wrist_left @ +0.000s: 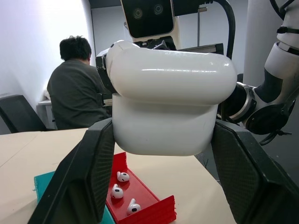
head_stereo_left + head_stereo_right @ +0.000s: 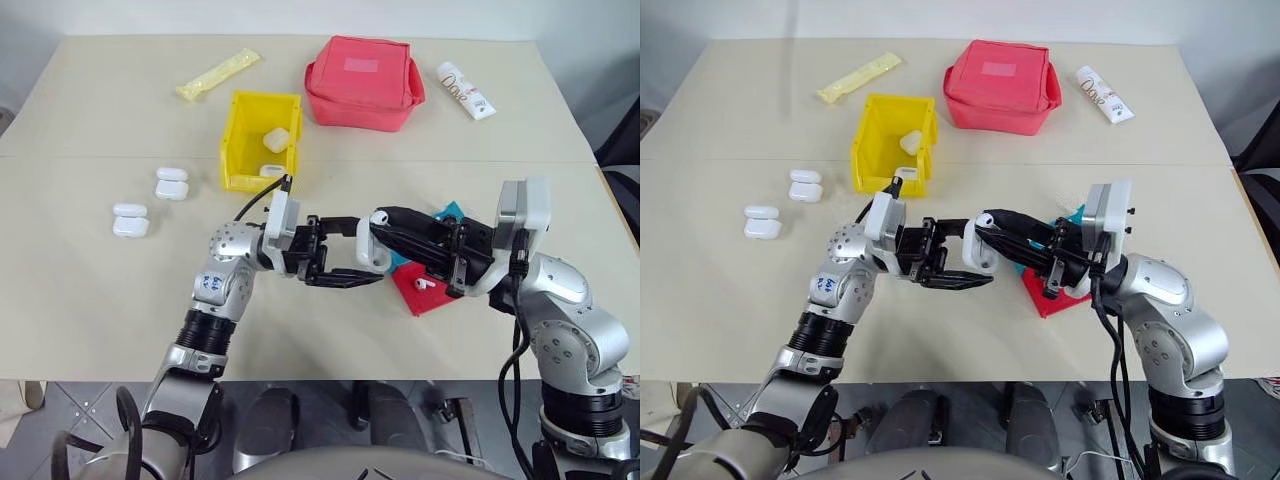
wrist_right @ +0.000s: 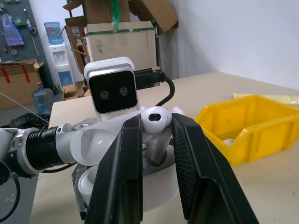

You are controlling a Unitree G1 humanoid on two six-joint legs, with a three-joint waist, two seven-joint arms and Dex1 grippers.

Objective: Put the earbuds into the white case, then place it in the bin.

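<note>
The left hand (image 2: 335, 262) grips the open white case (image 1: 170, 109) above the bench (image 2: 100, 300). The right hand (image 3: 156, 140) pinches an earbud (image 3: 155, 119) directly over it. Risk: slight misalignment tips the earbud past its socket, dropping it onto the bench.

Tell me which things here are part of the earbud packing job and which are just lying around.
Job: white case in left gripper; earbud in right gripper; earbuds in red tray; yellow bin.

Lying about: red pouch, yellow packet, white tube, teal tray.
</note>
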